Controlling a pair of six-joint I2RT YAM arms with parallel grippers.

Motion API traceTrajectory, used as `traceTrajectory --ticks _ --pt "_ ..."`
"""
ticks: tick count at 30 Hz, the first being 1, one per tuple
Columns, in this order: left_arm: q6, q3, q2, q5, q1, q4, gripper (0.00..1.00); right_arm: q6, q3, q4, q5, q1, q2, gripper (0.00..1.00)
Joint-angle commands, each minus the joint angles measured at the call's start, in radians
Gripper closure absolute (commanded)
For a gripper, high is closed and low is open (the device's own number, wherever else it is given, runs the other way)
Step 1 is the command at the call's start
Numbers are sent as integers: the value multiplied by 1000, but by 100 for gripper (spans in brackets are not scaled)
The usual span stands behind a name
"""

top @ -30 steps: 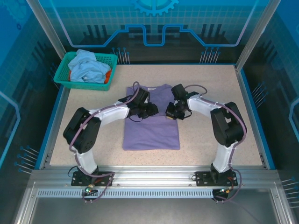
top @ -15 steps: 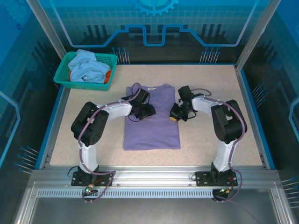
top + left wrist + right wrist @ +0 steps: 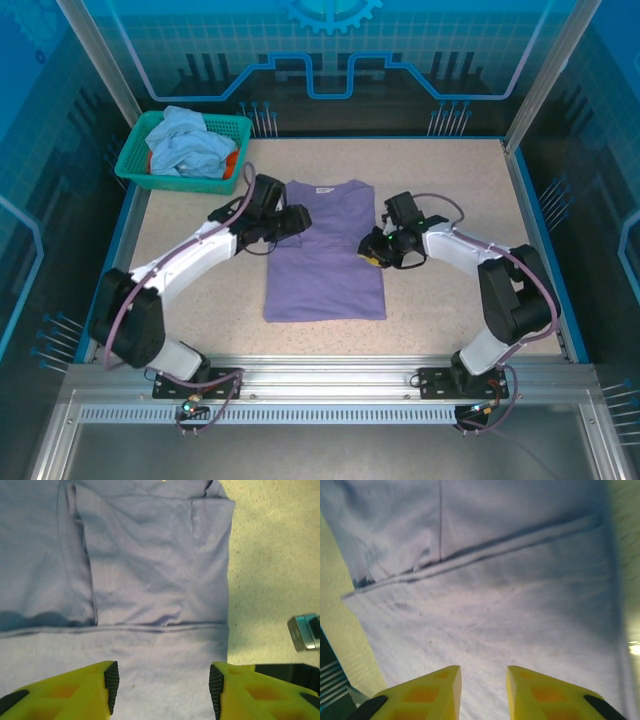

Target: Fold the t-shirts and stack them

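Observation:
The lavender t-shirt (image 3: 325, 262) lies flat mid-table, collar away from the arms, both sleeves folded in over the body. My left gripper (image 3: 298, 222) hovers at its upper left edge. In the left wrist view that gripper (image 3: 164, 687) is open, with only lavender cloth (image 3: 150, 580) below. My right gripper (image 3: 373, 251) sits over the shirt's right edge. In the right wrist view it (image 3: 484, 682) is open a little above the cloth (image 3: 495, 605), with nothing between its fingers. A light-blue t-shirt (image 3: 188, 140) and an orange one (image 3: 232, 165) lie in the basket.
The teal mesh basket (image 3: 170, 180) stands at the table's back left corner. Speckled beige tabletop (image 3: 450, 180) surrounds the shirt on all sides. Blue-framed walls close off the back and both sides.
The left gripper has drawn back from the shirt's middle toward its left edge. The left arm swung out to the left. The right gripper went from shut to open, and the left one opened wider.

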Motion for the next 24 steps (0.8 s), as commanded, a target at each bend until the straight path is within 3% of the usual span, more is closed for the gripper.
traceTrajectory --ticks 1,6,13,15,20,23,24 --pt "-3 -111 20 61 -8 -1 51 -24 -19 48 -42 40 15 69" --pt "-91 -249 15 154 -30 79 53 -3 -76 23 -14 47 12 66" --pt "-152 -410 -74 69 -50 5 44 -4 -184 -58 52 10 -47 64" --pt "-143 -420 -122 64 -51 -39 41 -3 -204 -71 74 12 -135 62" --pt "-109 -386 -287 29 -79 -178 38 6 -244 -102 187 104 -386 47" --pt "-115 -377 -362 50 -137 -196 51 31 -304 -22 138 176 -444 51" --pt "-131 -388 -376 72 -161 -171 59 44 -325 10 120 206 -448 60"
